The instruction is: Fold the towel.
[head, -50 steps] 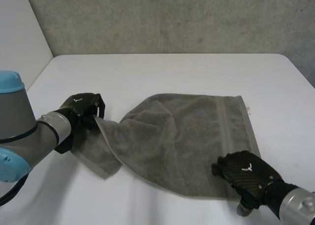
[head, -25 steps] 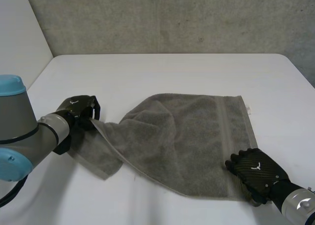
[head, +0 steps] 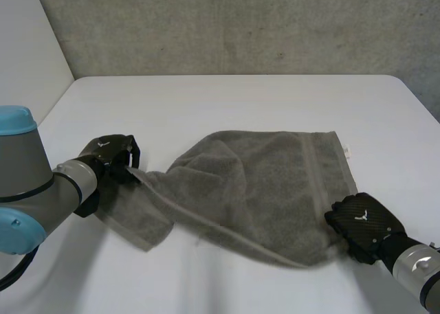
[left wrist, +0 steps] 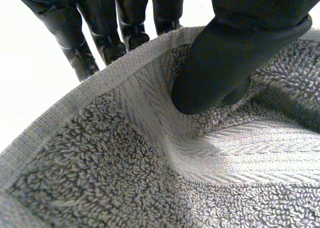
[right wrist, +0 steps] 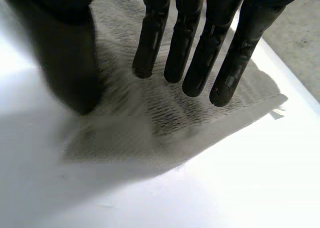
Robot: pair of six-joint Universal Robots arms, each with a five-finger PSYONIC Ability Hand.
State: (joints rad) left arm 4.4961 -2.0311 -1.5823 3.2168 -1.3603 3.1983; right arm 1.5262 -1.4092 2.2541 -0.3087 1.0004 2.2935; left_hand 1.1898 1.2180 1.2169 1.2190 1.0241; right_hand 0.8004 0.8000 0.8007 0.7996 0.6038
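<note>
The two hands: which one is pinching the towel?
The left hand: its thumb presses the towel's edge against its fingers. The right hand has straight fingers over the towel, thumb apart.

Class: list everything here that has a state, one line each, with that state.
towel: not yet folded, rumpled, one end raised.
left hand: shut, thumb and fingers pinching the towel's edge.
right hand: open, fingers straight at the towel's near corner.

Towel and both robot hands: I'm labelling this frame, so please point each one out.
towel (head: 254, 183), head view, middle of the cloth.
left robot hand (head: 108, 151), head view, back of the hand.
right robot hand (head: 361, 221), head view, back of the hand.
</note>
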